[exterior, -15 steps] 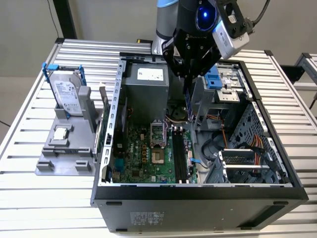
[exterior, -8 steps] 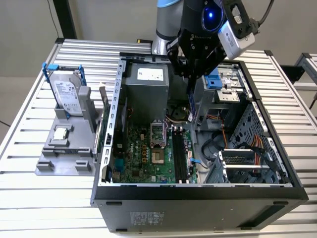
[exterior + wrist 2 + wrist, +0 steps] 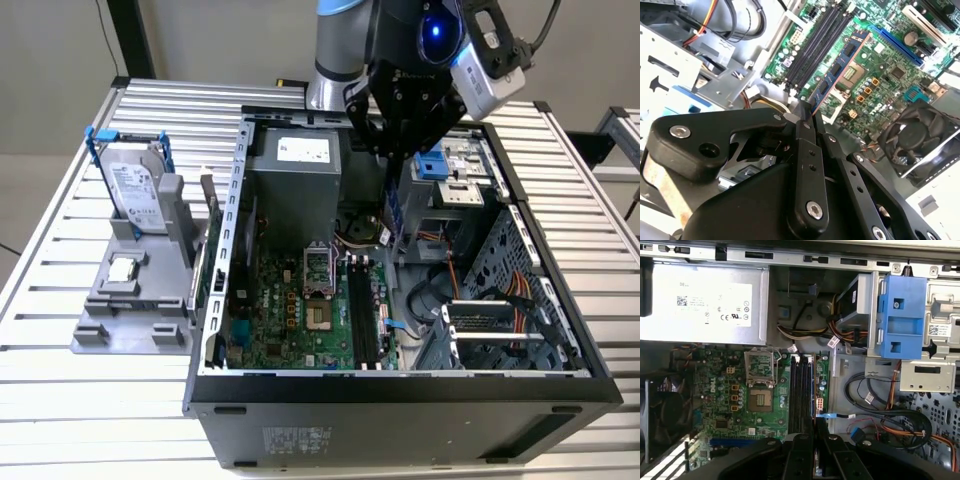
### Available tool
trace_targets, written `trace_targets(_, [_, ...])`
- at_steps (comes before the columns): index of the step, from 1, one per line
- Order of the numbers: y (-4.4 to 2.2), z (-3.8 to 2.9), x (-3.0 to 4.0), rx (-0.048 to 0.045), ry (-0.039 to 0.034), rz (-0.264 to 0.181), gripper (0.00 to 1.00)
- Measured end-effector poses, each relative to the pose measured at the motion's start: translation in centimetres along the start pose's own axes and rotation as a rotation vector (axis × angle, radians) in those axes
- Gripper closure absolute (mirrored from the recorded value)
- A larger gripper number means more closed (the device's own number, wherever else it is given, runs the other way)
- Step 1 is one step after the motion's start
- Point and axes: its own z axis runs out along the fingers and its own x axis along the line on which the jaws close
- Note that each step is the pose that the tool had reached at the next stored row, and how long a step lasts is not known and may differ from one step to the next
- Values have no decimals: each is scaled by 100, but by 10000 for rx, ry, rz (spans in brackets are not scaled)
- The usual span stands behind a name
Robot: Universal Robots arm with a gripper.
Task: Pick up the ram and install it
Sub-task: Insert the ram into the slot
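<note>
The ram [image 3: 840, 65] is a thin dark blue stick with a row of chips, and my gripper [image 3: 807, 107] is shut on one end of it. In the second wrist view it juts from the fingertips over the green motherboard, just beside the black memory slots [image 3: 815, 45]. In the exterior view my gripper [image 3: 396, 175] hangs inside the open computer case near its back, with the ram [image 3: 391, 218] pointing down above the far end of the memory slots [image 3: 360, 310]. In the first wrist view the memory slots [image 3: 801, 390] run straight out from my gripper [image 3: 815, 432].
A grey fixture [image 3: 130, 310] left of the case carries a silver hard drive [image 3: 135, 190] in a blue bracket and a small square processor chip [image 3: 122, 268]. Inside the case are the power supply [image 3: 700, 302], CPU socket [image 3: 760, 400], a blue drive bracket [image 3: 901, 315], loose cables [image 3: 880, 410] and a fan [image 3: 920, 135].
</note>
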Motion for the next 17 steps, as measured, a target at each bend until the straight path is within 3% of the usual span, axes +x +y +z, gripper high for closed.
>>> trace_targets(9, [3,2,-56,2,0,42,100])
trace_targets(17, [6,7,-147,2,0,46,100])
